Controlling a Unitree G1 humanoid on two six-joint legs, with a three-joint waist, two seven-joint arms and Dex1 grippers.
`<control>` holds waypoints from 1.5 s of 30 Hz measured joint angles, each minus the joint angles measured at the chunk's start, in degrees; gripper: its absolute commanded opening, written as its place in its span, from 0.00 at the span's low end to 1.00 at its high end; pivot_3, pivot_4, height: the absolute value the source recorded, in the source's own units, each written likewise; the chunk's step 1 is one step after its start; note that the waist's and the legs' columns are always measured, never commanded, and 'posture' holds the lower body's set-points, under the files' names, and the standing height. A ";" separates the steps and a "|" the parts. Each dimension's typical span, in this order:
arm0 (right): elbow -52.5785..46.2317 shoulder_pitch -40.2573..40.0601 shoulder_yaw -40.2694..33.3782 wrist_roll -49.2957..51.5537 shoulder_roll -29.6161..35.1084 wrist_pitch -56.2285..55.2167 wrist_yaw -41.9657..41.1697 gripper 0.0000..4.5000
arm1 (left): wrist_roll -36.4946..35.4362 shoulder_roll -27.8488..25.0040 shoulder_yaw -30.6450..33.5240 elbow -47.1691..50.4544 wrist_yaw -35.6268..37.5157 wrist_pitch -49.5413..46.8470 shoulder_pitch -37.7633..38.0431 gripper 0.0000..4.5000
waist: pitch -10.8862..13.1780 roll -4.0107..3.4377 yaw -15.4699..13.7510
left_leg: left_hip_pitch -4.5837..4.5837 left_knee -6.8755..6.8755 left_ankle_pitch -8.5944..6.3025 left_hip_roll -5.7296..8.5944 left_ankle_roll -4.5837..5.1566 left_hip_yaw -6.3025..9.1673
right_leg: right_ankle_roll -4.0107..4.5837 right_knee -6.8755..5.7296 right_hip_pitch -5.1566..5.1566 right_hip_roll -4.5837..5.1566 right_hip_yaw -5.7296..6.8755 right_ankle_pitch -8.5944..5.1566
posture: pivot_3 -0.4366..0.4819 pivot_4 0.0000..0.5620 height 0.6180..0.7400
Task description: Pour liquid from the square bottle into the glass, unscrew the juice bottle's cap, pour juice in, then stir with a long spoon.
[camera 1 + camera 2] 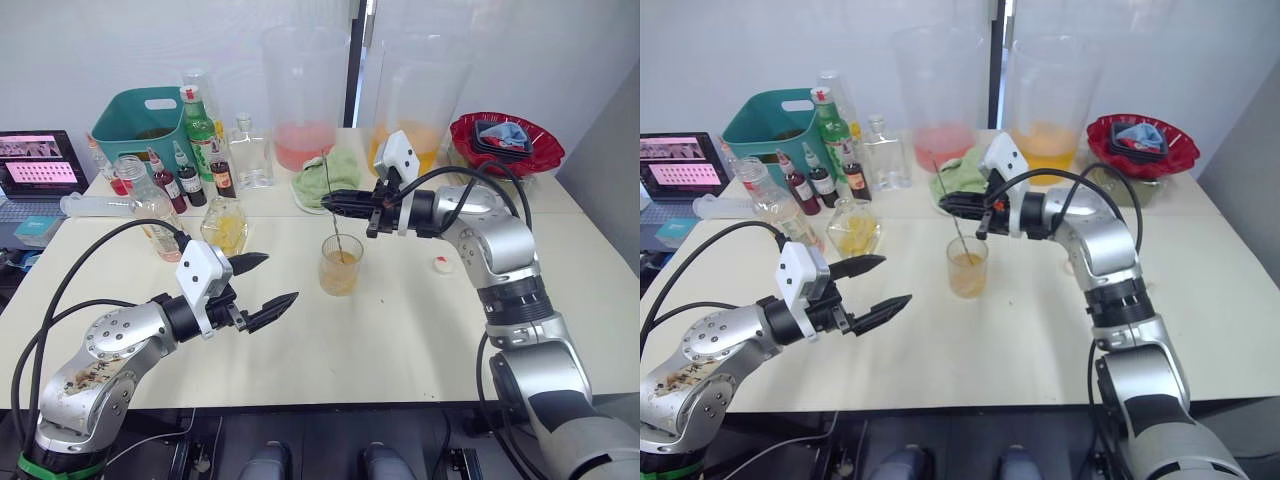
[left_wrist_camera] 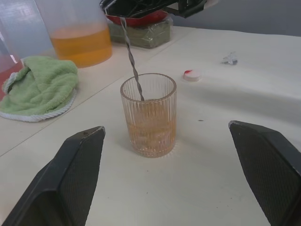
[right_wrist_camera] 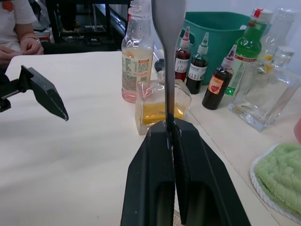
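The glass [image 1: 340, 266] stands mid-table, partly full of orange-pink liquid. The long spoon [image 1: 331, 212] stands in it, bowl up, thin end down in the liquid, stem tilted slightly. My right gripper [image 1: 328, 203] is above the glass, shut on the spoon's stem. My left gripper [image 1: 282, 277] hovers open and empty, left of the glass and nearer me. The square bottle [image 1: 226, 229], holding some yellow liquid, sits behind the left gripper. The juice bottle [image 3: 136, 61] stands beside it, uncapped, with a little pink juice at the bottom. The white cap [image 1: 438, 264] lies on the table right of the glass.
Along the back stand two huge pitchers [image 1: 306, 95], a green cloth [image 1: 327, 180], a clear flask [image 1: 250, 155], a green bottle [image 1: 200, 125], small sauce bottles [image 1: 190, 180], a teal basket [image 1: 140, 120] and a red bowl [image 1: 505, 145]. A laptop [image 1: 40, 165] sits far left. A person's hand [image 3: 28, 44] rests at the table's left side.
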State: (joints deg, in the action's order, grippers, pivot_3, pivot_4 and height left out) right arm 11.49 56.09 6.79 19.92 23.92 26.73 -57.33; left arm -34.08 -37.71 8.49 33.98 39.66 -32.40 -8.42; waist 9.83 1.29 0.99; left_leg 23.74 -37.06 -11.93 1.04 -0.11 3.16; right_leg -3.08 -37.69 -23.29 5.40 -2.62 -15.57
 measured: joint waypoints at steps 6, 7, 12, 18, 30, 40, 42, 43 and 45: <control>-0.41 -0.04 -1.66 1.77 -2.23 0.61 1.10 0.00 | 0.02 -0.28 0.00 -0.28 0.57 0.00 -0.42 0.99 | 0.00 0.00 0.04 | 0.00 0.00 0.00 0.00 0.00 0.01 | 0.00 -0.01 -0.01 -0.01 0.00 0.00 | 0.48 0.27 1.00; -0.73 -0.08 -1.97 2.01 -2.51 1.12 1.25 0.00 | 0.02 -0.27 0.00 -0.41 0.63 0.00 -0.52 0.99 | 0.00 0.00 0.04 | 0.00 0.01 0.00 0.00 0.00 0.01 | 0.00 -0.02 -0.01 0.00 0.00 0.00 | 0.48 0.27 1.00; -3.49 -1.13 -3.59 4.58 -2.51 4.25 1.67 0.00 | 0.32 -0.37 -0.05 -1.09 1.18 0.00 -0.70 0.99 | 0.00 0.00 0.04 | 0.00 0.01 0.00 0.00 0.00 0.02 | 0.00 -0.01 -0.01 0.00 0.00 0.00 | 0.48 0.27 1.00; -4.86 -1.59 -4.08 4.95 -1.56 5.77 2.37 0.00 | 1.09 -0.36 -0.82 -1.20 1.86 0.06 -1.17 0.99 | 0.00 0.00 0.01 | 0.00 0.01 0.00 0.01 0.00 0.00 | 0.00 0.00 -0.01 0.01 0.00 0.00 | 0.48 0.27 1.00; -3.06 -1.63 -3.16 3.36 -3.63 3.25 4.43 0.00 | 2.46 -0.22 -2.00 -2.36 2.07 1.39 -2.17 0.99 | 0.00 0.00 0.06 | -0.02 0.01 0.00 0.00 0.00 -0.01 | 0.00 -0.04 -0.01 -0.01 0.00 0.00 | 0.48 0.27 1.00; -4.86 -2.63 -0.67 1.32 -3.04 1.35 4.73 0.00 | 2.64 -0.25 -2.11 -2.36 2.08 1.39 -2.07 0.99 | -0.01 0.00 -0.02 | -0.22 0.01 0.00 0.01 0.00 -0.01 | 0.00 -0.04 0.15 0.00 0.01 0.00 | 0.48 0.27 1.00; -5.07 -2.82 -0.69 1.33 -3.03 1.32 5.08 0.00 | 3.01 -0.33 -2.37 -2.36 2.17 1.39 -2.05 0.99 | -0.01 0.00 -0.08 | -0.23 0.01 0.00 0.01 0.00 -0.01 | 0.00 -0.04 0.17 0.00 0.00 0.00 | 0.48 0.27 1.00; -5.17 -2.86 -0.69 1.33 -2.93 1.35 5.19 0.00 | 3.24 -0.33 -2.45 -2.36 2.22 1.39 -2.05 0.99 | -0.01 0.00 -0.12 | -0.23 0.00 0.01 0.01 -0.02 -0.01 | 0.00 -0.04 0.17 0.00 0.01 0.00 | 0.48 0.27 1.00; -5.67 -2.88 -0.62 1.33 -2.06 1.57 5.09 0.00 | 3.42 -0.34 -2.49 -2.36 2.32 1.39 -2.05 0.99 | -0.01 0.00 -0.22 | -0.23 0.00 0.01 0.01 -0.02 -0.01 | 0.00 -0.05 0.17 0.01 0.01 0.00 | 0.48 0.27 1.00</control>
State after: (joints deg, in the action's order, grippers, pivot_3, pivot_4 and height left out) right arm 5.81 53.21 6.16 21.25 21.86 28.30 -52.24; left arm -30.67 -38.04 5.99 31.62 41.97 -31.01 -10.48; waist 9.81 1.29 0.77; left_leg 23.50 -37.06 -11.91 1.05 -0.13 3.15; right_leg -3.08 -37.74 -23.11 5.40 -2.61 -15.56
